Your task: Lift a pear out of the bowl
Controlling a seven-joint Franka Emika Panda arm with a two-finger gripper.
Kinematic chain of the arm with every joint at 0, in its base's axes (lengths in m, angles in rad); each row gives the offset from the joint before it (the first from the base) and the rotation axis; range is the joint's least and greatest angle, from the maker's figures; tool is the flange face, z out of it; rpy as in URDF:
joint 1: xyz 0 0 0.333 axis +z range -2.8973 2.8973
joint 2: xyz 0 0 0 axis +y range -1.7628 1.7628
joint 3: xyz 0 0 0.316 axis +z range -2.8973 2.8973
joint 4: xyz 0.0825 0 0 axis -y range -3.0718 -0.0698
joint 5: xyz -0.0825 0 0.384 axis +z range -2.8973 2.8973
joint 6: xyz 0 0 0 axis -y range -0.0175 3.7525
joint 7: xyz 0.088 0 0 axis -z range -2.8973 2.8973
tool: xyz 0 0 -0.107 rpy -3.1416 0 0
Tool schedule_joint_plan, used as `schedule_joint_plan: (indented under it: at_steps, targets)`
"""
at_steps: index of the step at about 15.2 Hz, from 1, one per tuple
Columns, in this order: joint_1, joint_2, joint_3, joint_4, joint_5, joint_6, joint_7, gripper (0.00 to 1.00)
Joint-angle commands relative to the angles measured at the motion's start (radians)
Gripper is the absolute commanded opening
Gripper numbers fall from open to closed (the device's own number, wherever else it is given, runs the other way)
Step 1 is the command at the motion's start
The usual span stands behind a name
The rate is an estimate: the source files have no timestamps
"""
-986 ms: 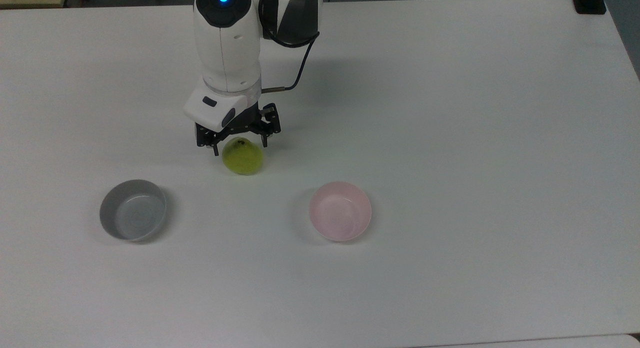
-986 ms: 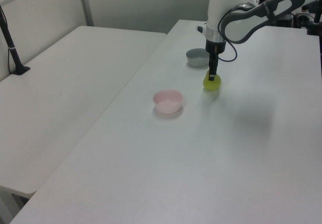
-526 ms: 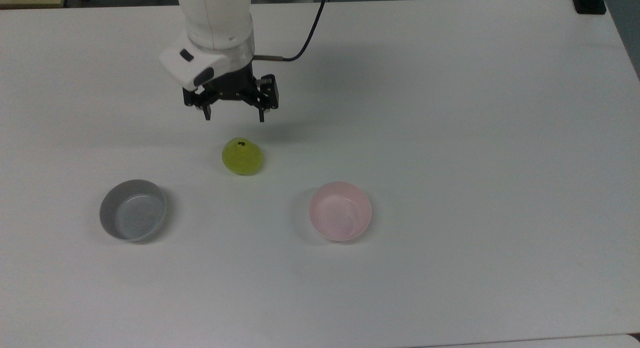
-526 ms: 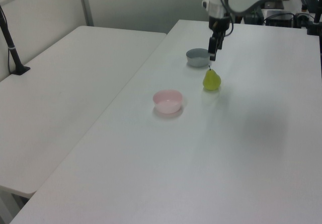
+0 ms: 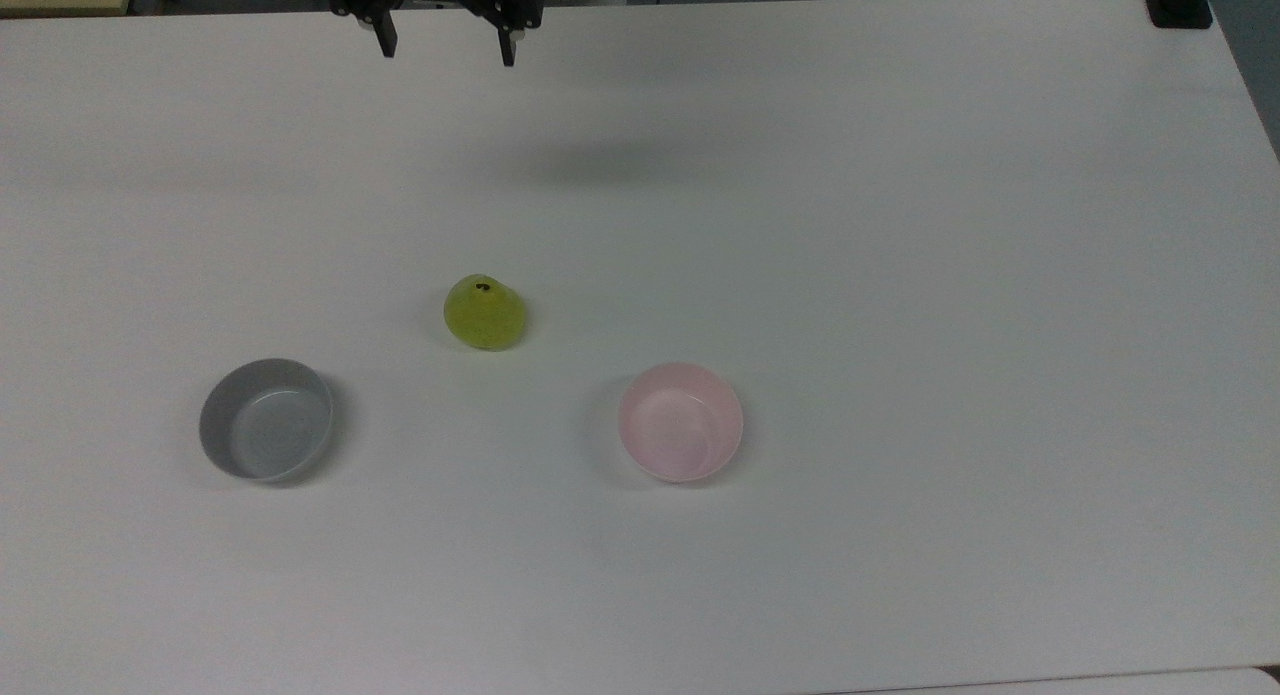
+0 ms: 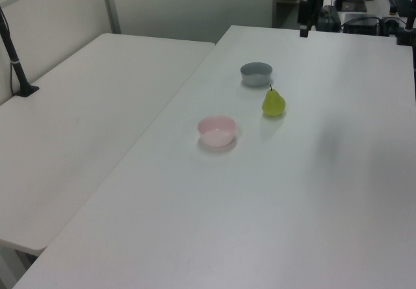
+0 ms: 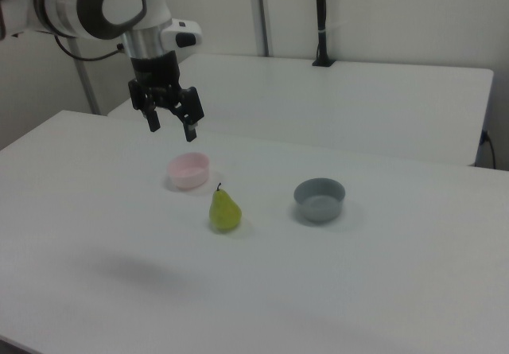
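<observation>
On the white table (image 5: 900, 275), the pear (image 5: 485, 313) stood outside the bowl (image 5: 680, 421), well below the raised gripper (image 7: 170, 126), fingers spread and empty. Apparently released; next, nothing remained but retreating.

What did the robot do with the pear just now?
The end effector let go of the pear, then rose open and drew back toward the top view's upper edge. The pear, pink bowl and grey bowl stayed put on the table.
</observation>
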State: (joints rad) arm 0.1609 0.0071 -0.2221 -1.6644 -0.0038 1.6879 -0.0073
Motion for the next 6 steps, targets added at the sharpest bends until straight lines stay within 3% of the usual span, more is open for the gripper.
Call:
schedule_joint_plan:
  at_steps: [1,6]
  targets:
    - [-0.001,0.007,-0.003,0.012,-0.001,-0.031,0.023,1.0]
    - [0.0,0.011,-0.016,0.023,-0.001,-0.036,0.029,1.0]
